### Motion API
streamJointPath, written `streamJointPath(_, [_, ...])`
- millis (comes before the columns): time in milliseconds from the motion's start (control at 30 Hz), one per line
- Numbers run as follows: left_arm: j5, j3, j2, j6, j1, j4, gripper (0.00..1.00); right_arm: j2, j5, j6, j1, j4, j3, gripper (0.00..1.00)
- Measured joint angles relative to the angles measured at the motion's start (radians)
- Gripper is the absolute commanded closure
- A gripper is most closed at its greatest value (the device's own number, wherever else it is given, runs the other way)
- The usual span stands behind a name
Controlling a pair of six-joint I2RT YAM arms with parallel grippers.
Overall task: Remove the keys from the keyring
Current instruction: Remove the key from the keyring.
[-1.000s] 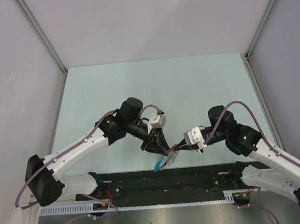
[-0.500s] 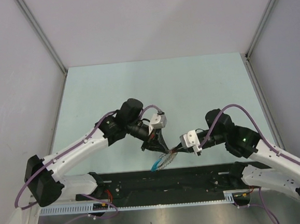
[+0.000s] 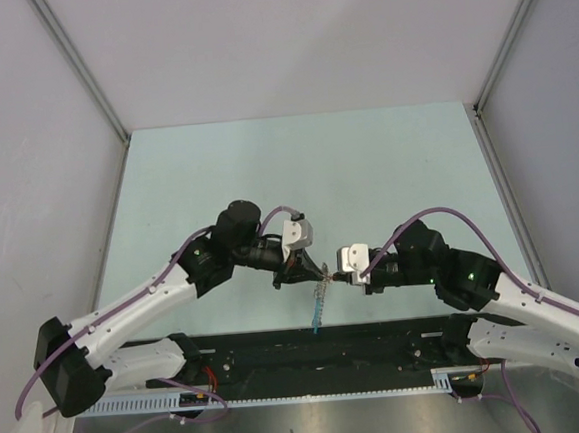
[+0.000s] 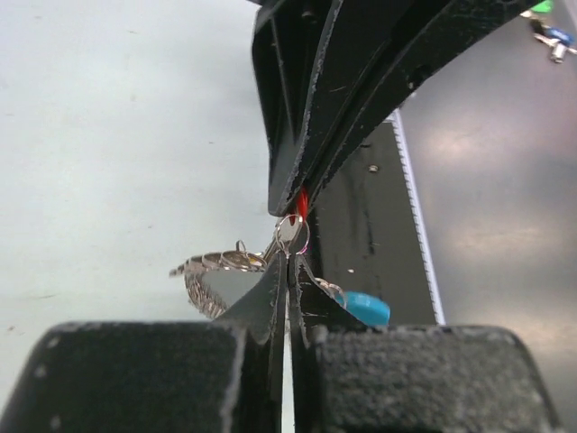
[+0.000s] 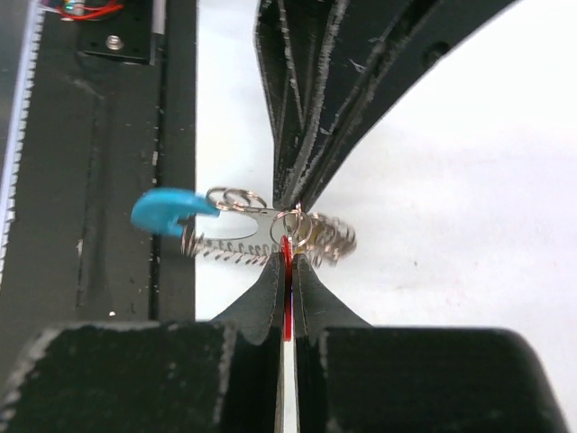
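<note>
Meeting tip to tip at the 6 o'clock edge of the table (image 3: 386, 169), the left gripper (image 3: 322, 275) reaches in from 9 o'clock and the right gripper (image 3: 336, 277) from 3 o'clock.

Left gripper: jaws pressed together on a small silver ring of the keyring (image 4: 216, 266), as seen in its wrist view.

Right gripper: jaws closed on the key (image 5: 287, 307), whose red head shows as a thin strip between the fingers. From the left wrist, the same red sliver sits at the tip of the opposing fingers.

Keyring: its coiled silver links trail from the meeting point toward 6 o'clock in the overhead view. The blue arc (image 3: 316, 325) is at the far end, over the black base strip (image 3: 400, 340). Whether the coil touches the surface cannot be determined.
</note>
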Motion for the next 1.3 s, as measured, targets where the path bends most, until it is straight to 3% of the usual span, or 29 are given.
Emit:
streamJointPath(367, [-0.119,-0.054,-0.069,-0.011,-0.003,0.084,1.00,0.009,0.092,0.057,0.000,0.004,-0.001,1.00])
streamJointPath(833, [-0.205,-0.087,-0.100,-0.037,-0.005,0.148,1.00,0.026,0.101,0.085,0.023,0.061,-0.017,1.00])
streamJointPath(900, [-0.207,-0.094,-0.107,-0.037,-0.006,0.158,1.00,0.031,0.107,0.089,0.029,0.067,-0.017,0.94])
streamJointPath(967, [-0.204,-0.109,-0.119,-0.035,-0.006,0.175,1.00,0.035,0.118,0.101,0.032,0.075,-0.017,0.80])
streamJointPath(1133, [-0.184,-0.166,-0.176,0.008,-0.006,0.221,1.00,0.013,0.076,0.205,0.006,0.103,-0.023,0.64])
streamJointPath(1300, [-0.146,-0.179,-0.219,0.087,-0.006,0.238,1.00,-0.062,0.003,0.401,-0.038,0.166,-0.066,0.62])
